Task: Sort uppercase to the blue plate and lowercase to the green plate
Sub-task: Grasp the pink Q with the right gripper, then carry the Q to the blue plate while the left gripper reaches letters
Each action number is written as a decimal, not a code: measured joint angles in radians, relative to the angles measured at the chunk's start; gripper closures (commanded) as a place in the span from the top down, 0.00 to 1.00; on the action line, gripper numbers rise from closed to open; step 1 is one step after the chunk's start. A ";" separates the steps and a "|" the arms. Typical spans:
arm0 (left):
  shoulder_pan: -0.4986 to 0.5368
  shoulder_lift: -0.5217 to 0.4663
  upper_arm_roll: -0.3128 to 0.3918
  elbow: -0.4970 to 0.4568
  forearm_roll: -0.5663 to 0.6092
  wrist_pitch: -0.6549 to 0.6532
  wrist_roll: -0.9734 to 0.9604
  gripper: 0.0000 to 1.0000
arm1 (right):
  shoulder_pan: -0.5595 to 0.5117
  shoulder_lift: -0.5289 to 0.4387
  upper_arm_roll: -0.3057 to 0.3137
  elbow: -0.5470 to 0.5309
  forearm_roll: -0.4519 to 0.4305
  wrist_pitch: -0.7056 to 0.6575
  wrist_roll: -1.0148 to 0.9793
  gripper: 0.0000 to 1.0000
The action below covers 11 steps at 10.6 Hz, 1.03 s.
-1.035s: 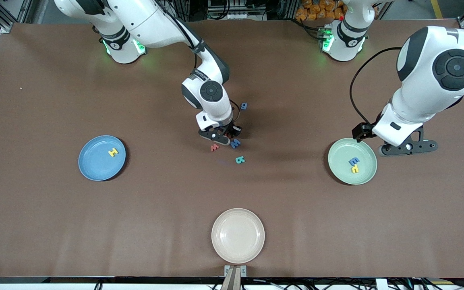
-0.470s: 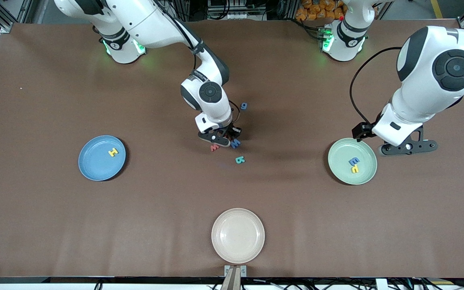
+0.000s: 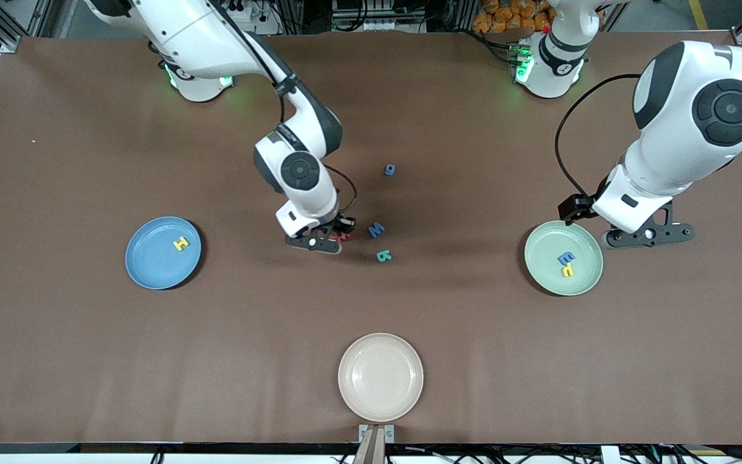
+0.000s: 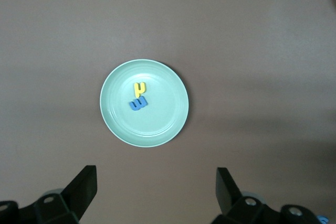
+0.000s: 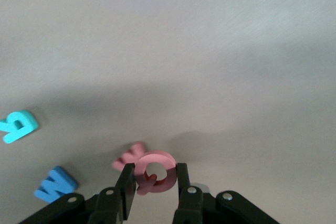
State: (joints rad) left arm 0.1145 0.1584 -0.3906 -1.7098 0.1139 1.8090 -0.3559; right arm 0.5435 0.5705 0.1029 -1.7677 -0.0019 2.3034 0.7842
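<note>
My right gripper (image 5: pixel 155 169) is shut on the red Q (image 5: pixel 154 156), held over the table right above the small red w (image 5: pixel 128 157). Beside them lie the blue W (image 3: pixel 376 229) and the teal R (image 3: pixel 383 256). The blue g (image 3: pixel 390 170) lies farther from the front camera. On the blue plate (image 3: pixel 152 270) rests the yellow H (image 3: pixel 180 243). The green plate (image 3: pixel 548 248) holds the blue E-like letter (image 3: pixel 565 258) and the yellow h (image 3: pixel 567 270). My left gripper (image 4: pixel 156 174) hangs open and empty beside the green plate (image 4: pixel 163 124).
A cream plate (image 3: pixel 380 377) sits at the table edge nearest the front camera. Bare brown tabletop stretches between my right gripper (image 3: pixel 335 236) and the blue plate.
My right gripper has swung away from the blue W toward the right arm's end of the table, carrying the red Q. The left arm has hardly moved.
</note>
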 measured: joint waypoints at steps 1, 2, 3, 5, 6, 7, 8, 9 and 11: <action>-0.006 0.001 -0.002 0.000 -0.031 0.000 -0.002 1.00 | -0.033 -0.030 -0.001 0.000 0.000 -0.064 -0.085 0.24; -0.025 0.006 -0.007 0.003 -0.053 0.001 -0.021 1.00 | -0.065 -0.052 -0.003 0.000 -0.001 -0.113 -0.165 0.24; -0.063 0.021 -0.012 0.016 -0.060 0.001 -0.068 1.00 | -0.099 -0.068 -0.015 0.000 -0.002 -0.157 -0.267 0.24; -0.174 0.088 -0.016 0.049 -0.060 0.018 -0.207 1.00 | -0.136 -0.083 -0.101 -0.007 -0.003 -0.188 -0.492 0.24; -0.225 0.133 -0.017 0.068 -0.060 0.047 -0.262 1.00 | -0.142 -0.090 -0.147 -0.016 -0.003 -0.194 -0.596 0.25; -0.269 0.177 -0.017 0.084 -0.060 0.087 -0.302 1.00 | -0.142 -0.099 -0.195 -0.029 -0.004 -0.195 -0.704 0.25; -0.310 0.218 -0.017 0.093 -0.060 0.137 -0.340 1.00 | -0.143 -0.106 -0.248 -0.042 -0.006 -0.195 -0.824 0.25; -0.348 0.253 -0.017 0.100 -0.060 0.179 -0.371 1.00 | -0.143 -0.112 -0.306 -0.052 -0.006 -0.192 -0.944 0.26; -0.422 0.305 -0.013 0.108 -0.060 0.250 -0.427 1.00 | -0.157 -0.114 -0.404 -0.089 -0.006 -0.116 -1.153 0.26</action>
State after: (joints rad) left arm -0.3075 0.4631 -0.4037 -1.6017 0.0539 2.0590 -0.7830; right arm 0.3862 0.4561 -0.3009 -1.8568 -0.0077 2.1872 -0.3687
